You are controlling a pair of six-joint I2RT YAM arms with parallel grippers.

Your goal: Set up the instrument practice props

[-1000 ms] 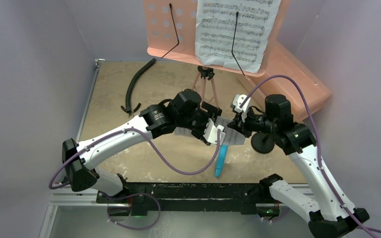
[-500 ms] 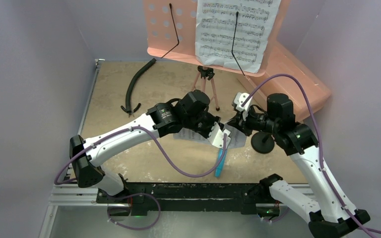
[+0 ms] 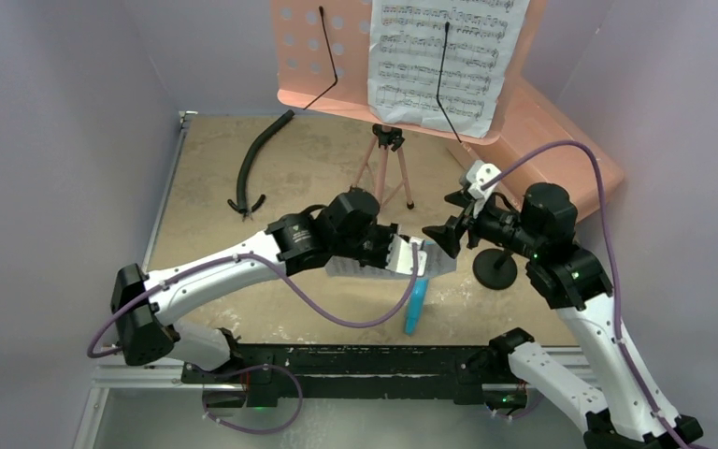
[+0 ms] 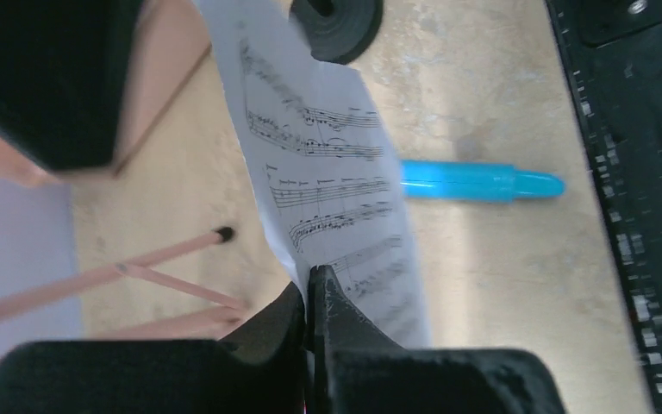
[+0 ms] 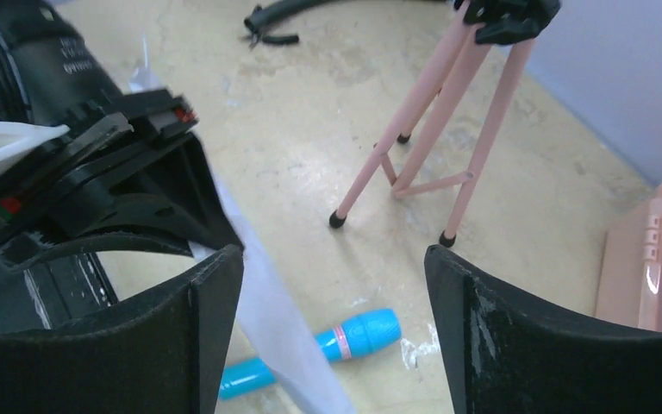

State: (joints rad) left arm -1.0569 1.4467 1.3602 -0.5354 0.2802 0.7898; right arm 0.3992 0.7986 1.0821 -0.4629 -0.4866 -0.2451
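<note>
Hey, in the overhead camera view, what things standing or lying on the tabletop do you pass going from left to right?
curved black hose → pink tripod legs → black round-base mic stand

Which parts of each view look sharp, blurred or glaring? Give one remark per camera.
Top external view: soft, even light; the clipped sheet-music page on the pink music stand is crisp but cropped at the top. Left wrist view: the held sheet-music page has soft staves; the right gripper is a dark blur. Right wrist view: the right gripper looms soft-edged; glare streaks the pink box.
</note>
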